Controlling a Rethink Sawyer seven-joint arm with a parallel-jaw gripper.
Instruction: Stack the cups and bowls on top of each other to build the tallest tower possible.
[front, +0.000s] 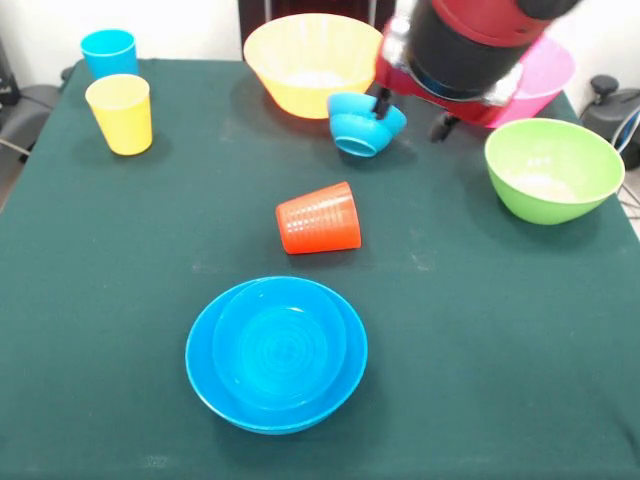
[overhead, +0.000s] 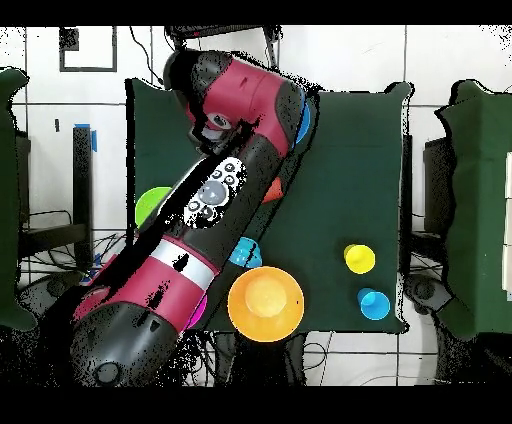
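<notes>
The green surface is largely covered overhead by the red arm. Six bowls are counted: yellow-orange, pink, green, two nested blue, one tilted blue. A small blue bowl sits, tilted, on the table. Three cups are seen: yellow, sky blue, orange-red toppled.

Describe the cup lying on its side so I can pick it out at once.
Start at the nested blue bowls at the near edge of the green table. Just beyond them lies the orange-red cup. It is ribbed and tipped over; the yellow cup and sky-blue cup stand upright.
</notes>
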